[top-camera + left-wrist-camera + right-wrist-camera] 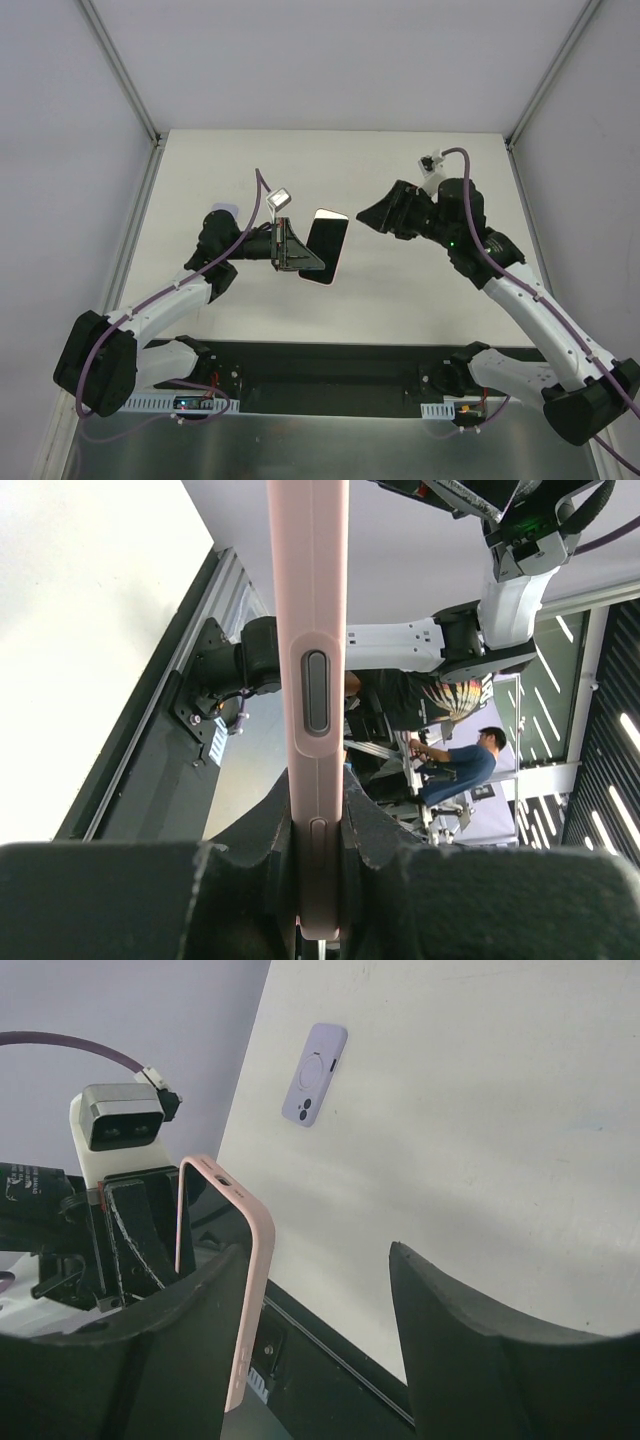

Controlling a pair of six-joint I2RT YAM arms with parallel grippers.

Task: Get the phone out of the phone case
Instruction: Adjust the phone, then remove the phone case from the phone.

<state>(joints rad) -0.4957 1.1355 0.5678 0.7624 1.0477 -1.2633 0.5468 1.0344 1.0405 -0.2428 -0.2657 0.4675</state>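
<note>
The phone (pixel 324 241) shows its black screen inside the pink phone case (pixel 337 262), held up above the table. My left gripper (pixel 296 251) is shut on the case's left side. In the left wrist view the case (pixel 310 630) stands edge-on, squeezed between both fingers of the left gripper (pixel 318 830), its side buttons facing the camera. My right gripper (pixel 374 217) stands open a short way right of the phone, touching nothing. In the right wrist view the case (pixel 250 1290) lies behind the left finger of the right gripper (pixel 318 1260), not between the fingers.
A lilac phone case or phone (pixel 316 1073) lies flat on the white table (pixel 480 1140), partly hidden behind my left arm in the top view (pixel 226 210). The table's dark front rail (pixel 330 375) runs between the arm bases.
</note>
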